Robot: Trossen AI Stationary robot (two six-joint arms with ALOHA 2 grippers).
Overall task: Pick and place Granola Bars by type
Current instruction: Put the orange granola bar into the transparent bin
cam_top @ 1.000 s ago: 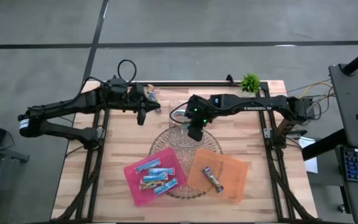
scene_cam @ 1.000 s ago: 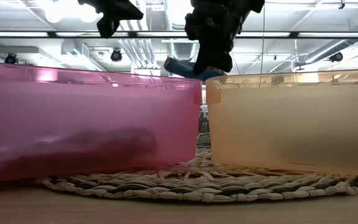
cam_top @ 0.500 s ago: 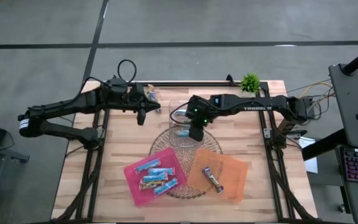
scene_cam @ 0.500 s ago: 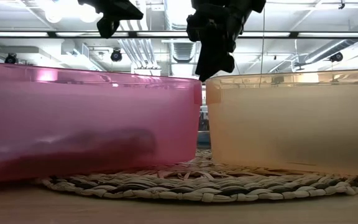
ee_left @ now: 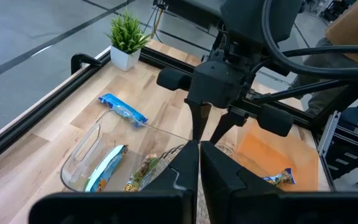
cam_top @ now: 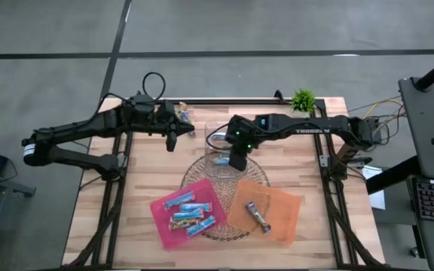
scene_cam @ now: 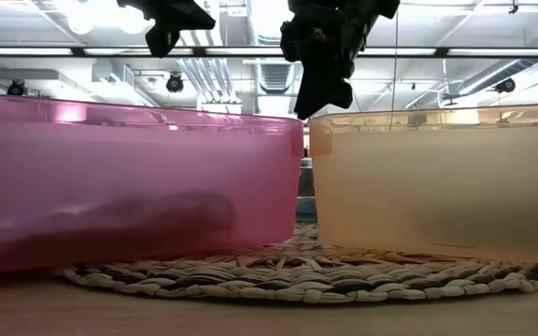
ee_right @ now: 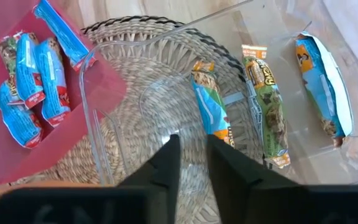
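Note:
My right gripper [cam_top: 236, 161] is open and empty above the clear plastic box [ee_right: 95, 134], which stands on the woven mat [cam_top: 202, 172]. Three granola bars lie flat in the box: a light blue one [ee_right: 211, 111] just ahead of the fingers, a tan one [ee_right: 265, 93] and another blue one [ee_right: 325, 84]. The pink tray [cam_top: 161, 218] holds several blue bars [cam_top: 188, 214]. The orange tray [cam_top: 283, 214] holds one dark bar [cam_top: 258, 216]. My left gripper [cam_top: 172, 140] is shut and empty, hovering at the far left. Another blue bar [ee_left: 123, 109] lies on the table.
A small potted plant [cam_top: 303, 99] stands at the table's far edge. The two trays lie side by side on the mat's near part. Something colourful [cam_top: 182, 113] lies by the left arm at the far edge. Bare wood [cam_top: 126, 196] shows left of the pink tray.
My right gripper has let go of a light blue bar that it held in the air. The bar has fallen and now lies in the clear box just left of the fingers. The gripper has stayed at about the same spot.

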